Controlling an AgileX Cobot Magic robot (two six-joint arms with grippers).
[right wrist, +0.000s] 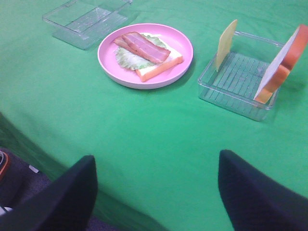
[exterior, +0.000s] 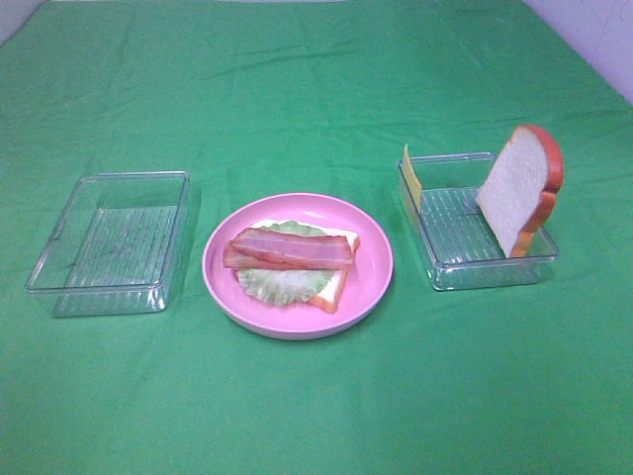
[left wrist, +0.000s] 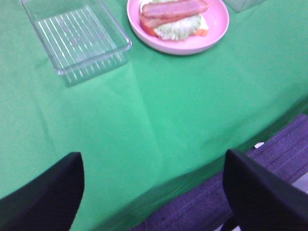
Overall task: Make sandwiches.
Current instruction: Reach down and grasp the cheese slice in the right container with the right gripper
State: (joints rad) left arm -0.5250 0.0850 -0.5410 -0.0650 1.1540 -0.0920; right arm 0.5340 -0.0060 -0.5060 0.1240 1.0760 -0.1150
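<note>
I am hovering at the near edge of the tabletop (exterior: pixel 316 416), left jaws and right jaws both apart and empty, with the cheese (right wrist: pixel 226 43) standing on edge in the tray (right wrist: pixel 231 103) nearer my right jaws, the sandwich (right wrist: pixel 144 50) lying on the plate (right wrist: pixel 109 62) midway.

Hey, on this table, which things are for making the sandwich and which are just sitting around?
For the sandwich: bottom bread slice, lettuce leaf, bacon strips, cheese slice, leaning bread slice.
Just sitting around: pink plate, right tray, left tray, green cloth.
</note>
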